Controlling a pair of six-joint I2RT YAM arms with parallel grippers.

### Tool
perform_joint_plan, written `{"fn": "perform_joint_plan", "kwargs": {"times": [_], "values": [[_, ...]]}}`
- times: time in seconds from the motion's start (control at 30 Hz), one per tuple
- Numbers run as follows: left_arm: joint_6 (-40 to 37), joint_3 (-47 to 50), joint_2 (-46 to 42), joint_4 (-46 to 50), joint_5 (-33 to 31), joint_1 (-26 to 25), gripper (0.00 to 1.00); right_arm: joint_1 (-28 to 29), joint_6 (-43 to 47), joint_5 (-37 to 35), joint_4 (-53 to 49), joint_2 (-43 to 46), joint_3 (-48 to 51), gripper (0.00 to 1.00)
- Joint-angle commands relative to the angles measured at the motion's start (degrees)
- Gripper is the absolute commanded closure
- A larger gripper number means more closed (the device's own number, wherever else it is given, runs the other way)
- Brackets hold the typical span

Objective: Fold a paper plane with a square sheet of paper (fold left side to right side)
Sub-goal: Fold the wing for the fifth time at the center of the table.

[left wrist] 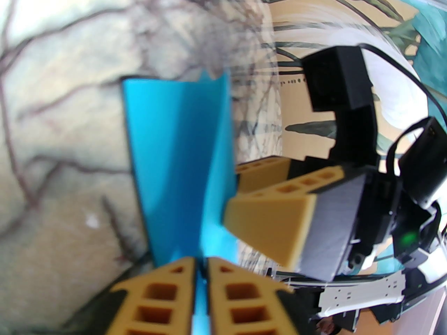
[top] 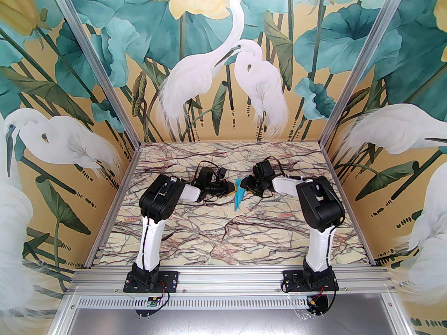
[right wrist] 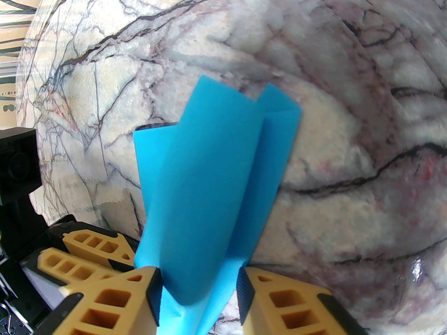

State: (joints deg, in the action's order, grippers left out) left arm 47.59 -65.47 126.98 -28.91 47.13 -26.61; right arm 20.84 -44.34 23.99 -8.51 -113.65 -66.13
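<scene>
This is a robot lab booth: two robot arms (top: 151, 234) bolted to a metal rail (top: 230, 278), a marble-look table (top: 223, 232), and walls (top: 139, 30) with painted white birds (top: 260, 82)

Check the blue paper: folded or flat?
Folded: the paper plane is a slim dart with a centre crease and layered wings, pinched in the left tool.

Paper plane (left wrist: 174, 159), pinched between left fingers (left wrist: 164, 291)
</scene>
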Motion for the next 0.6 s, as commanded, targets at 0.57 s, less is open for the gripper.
{"fn": "perform_joint_plan", "kwargs": {"times": [0.57], "values": [[-7.23,-5.26,2.32,9.43,-4.38,0.21,1.00,0.74,2.43,0.62,-0.64,-4.06,-0.05,0.50]]}}
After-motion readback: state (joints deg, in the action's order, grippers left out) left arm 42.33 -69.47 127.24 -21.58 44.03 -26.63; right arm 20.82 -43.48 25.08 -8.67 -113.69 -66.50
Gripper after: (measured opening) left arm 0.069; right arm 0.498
